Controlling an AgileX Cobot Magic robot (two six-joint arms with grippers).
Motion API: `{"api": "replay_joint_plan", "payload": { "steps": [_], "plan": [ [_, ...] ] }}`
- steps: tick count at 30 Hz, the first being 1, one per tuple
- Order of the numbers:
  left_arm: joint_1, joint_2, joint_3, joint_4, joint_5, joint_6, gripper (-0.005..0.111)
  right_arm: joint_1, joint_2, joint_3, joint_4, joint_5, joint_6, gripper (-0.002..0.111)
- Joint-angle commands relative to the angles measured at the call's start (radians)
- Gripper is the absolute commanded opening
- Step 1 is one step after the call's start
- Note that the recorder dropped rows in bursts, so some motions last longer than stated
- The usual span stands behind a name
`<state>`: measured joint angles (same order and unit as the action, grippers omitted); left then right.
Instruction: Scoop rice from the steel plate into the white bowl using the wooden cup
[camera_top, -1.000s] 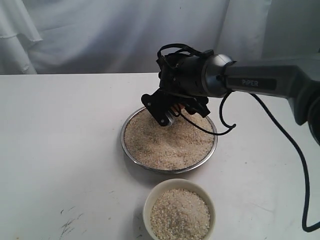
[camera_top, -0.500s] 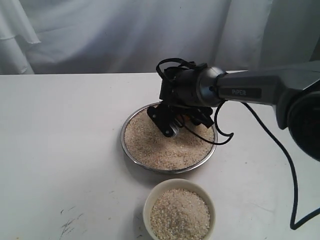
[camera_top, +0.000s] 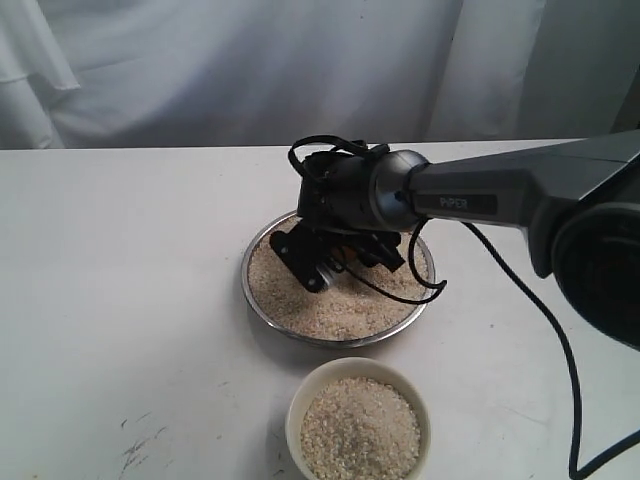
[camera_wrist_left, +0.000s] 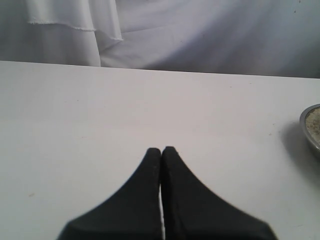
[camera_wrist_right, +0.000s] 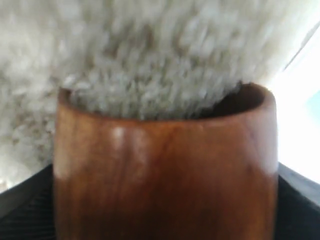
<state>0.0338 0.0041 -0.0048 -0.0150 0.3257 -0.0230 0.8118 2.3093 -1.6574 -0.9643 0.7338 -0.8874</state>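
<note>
One reddish-brown wooden cup (camera_wrist_right: 165, 165), clamped in the jaws of the right gripper (camera_top: 322, 268), tips its rim into beige rice (camera_top: 350, 305) heaped on the shiny steel plate (camera_top: 330, 341). The left gripper (camera_wrist_left: 161, 151) hangs over the bench (camera_wrist_left: 75, 110), jaws pressed together.

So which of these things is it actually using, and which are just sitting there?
In use: rice, plate, bowl, cup, right fingers holding the cup.
Just there: left fingers, shut; table; curtain.
</note>
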Motion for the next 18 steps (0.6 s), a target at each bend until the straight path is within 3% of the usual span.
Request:
{"api": "replay_joint_plan", "payload": {
  "steps": [1,18],
  "plan": [
    [-0.003,-0.004,0.005,0.001,-0.007,-0.001,0.0,0.024,-0.004,-0.003,0.022,-0.024,0.002,0.0],
    [-0.003,-0.004,0.005,0.001,-0.007,-0.001,0.0,0.022,-0.004,-0.003,0.267,-0.055,0.002,0.0]
  ]
}}
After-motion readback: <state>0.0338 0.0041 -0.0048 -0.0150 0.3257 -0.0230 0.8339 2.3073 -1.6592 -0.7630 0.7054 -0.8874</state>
